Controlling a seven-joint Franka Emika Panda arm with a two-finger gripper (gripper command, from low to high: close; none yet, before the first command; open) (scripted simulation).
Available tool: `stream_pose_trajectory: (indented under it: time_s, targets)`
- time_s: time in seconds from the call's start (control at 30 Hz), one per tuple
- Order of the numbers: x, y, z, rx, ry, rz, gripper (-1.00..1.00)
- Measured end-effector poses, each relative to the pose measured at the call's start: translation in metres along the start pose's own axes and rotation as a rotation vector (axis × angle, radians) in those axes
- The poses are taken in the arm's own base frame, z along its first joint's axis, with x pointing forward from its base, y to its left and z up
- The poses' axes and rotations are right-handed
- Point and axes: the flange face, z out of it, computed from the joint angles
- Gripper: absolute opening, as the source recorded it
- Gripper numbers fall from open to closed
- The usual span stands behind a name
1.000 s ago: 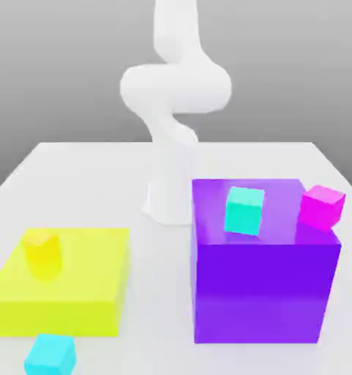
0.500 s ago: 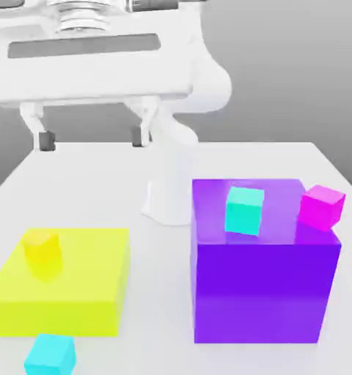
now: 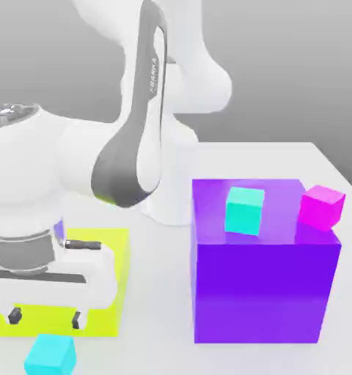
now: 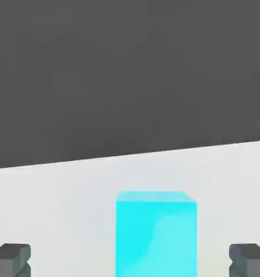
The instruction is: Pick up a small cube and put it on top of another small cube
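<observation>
The small sky-cyan cube (image 3: 50, 354) rests on the white table at the front of the exterior view's left, just ahead of the yellow block. My gripper (image 3: 45, 317) hangs directly above it, open, with its dark fingertips (image 3: 15, 316) spread wider than the cube and still above its top face. In the hand view the cyan cube (image 4: 156, 233) stands midway between the two fingertips (image 4: 11, 258), untouched. A greener turquoise small cube (image 3: 245, 210) and a magenta small cube (image 3: 322, 206) sit on top of the big purple block (image 3: 263, 286).
A low yellow block (image 3: 109, 286) lies behind the cyan cube, largely covered by my hand and forearm. The tall purple block stands at the exterior view's right. The arm's white base (image 3: 171, 190) rises behind the blocks.
The hand has swung down from high over the yellow block to just above the sky-cyan cube. It now hides the small yellow cube seen earlier. The fingers stayed open.
</observation>
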Motion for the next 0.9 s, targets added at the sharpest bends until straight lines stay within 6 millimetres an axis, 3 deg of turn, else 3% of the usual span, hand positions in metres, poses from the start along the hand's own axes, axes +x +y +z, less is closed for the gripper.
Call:
stream_pose_trajectory:
  time_s: [0.1,0.13,0.33,0.4,0.5,0.53,0.63,0.73,0.83,0.9]
  targets:
    - [0.0,0.003,0.044,-0.006,-0.004,0.001,0.0]
    - [0.0,0.003,0.052,-0.006,-0.004,0.001,-1.0]
    - [-0.001,0.003,0.056,-0.007,-0.006,0.001,-1.0]
    - [0.0,0.003,0.04,-0.007,-0.005,0.001,-1.0]
    - [-0.001,0.002,0.001,-0.006,-0.006,-0.002,-1.0]
    - [-0.009,-0.011,-0.012,0.003,-0.013,-0.04,-1.0]
    - [-0.051,-0.065,-0.052,0.033,-0.04,-0.214,-1.0]
    - [-0.106,-0.115,-0.094,0.054,-0.062,-0.416,-1.0]
    - [-0.185,-0.162,-0.135,0.062,-0.075,-0.66,-1.0]
    - [-0.232,-0.179,-0.163,0.061,-0.076,-0.802,-1.0]
